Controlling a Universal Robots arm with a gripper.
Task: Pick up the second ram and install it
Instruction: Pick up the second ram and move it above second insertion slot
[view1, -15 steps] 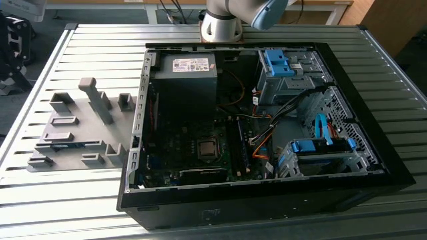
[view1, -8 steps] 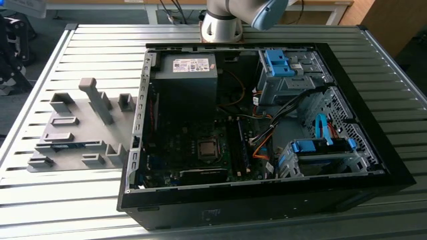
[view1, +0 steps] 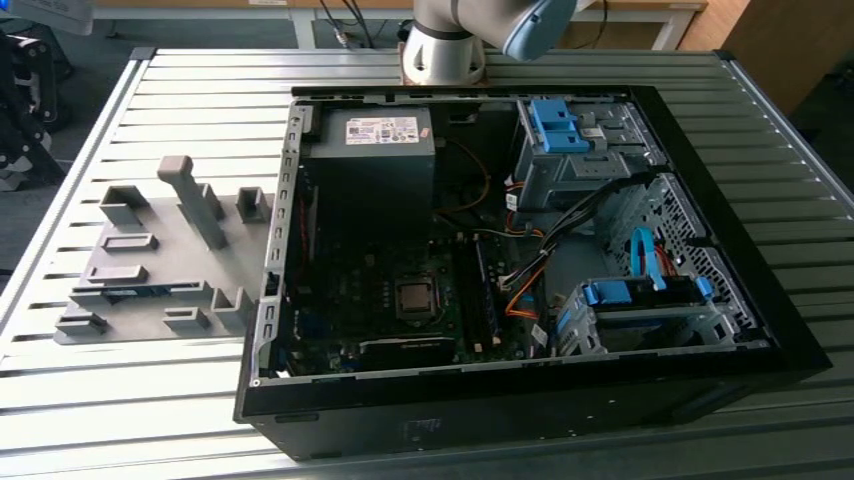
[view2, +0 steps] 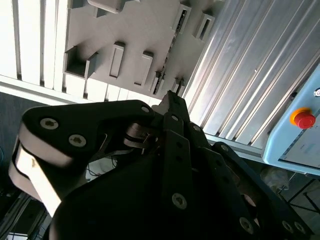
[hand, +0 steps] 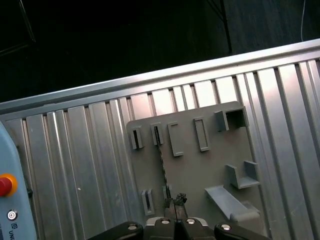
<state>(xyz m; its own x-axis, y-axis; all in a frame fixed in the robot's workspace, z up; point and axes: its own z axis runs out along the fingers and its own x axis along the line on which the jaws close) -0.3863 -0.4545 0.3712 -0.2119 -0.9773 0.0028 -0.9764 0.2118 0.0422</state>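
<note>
The second ram (view1: 135, 291) stands on edge in the grey fixture plate (view1: 160, 250), on the exterior view's left of the open computer case (view1: 507, 250). In both wrist views it is a thin dark strip (hand: 161, 160) (view2: 169, 52) running between slotted holders. My gripper (hand: 175, 200) hangs well above the plate, roughly over one end of that strip. Its fingertips (view2: 170, 97) are together with nothing between them. The motherboard (view1: 400, 300) lies on the case floor.
The case sits on a ribbed aluminium table (view1: 134, 400) with the arm's base (view1: 441, 50) behind it. Inside are a power supply (view1: 380, 140), blue drive-bay clips (view1: 554, 125) and loose cables (view1: 521, 290). A control box with a red button (view2: 303, 119) stands beside the table.
</note>
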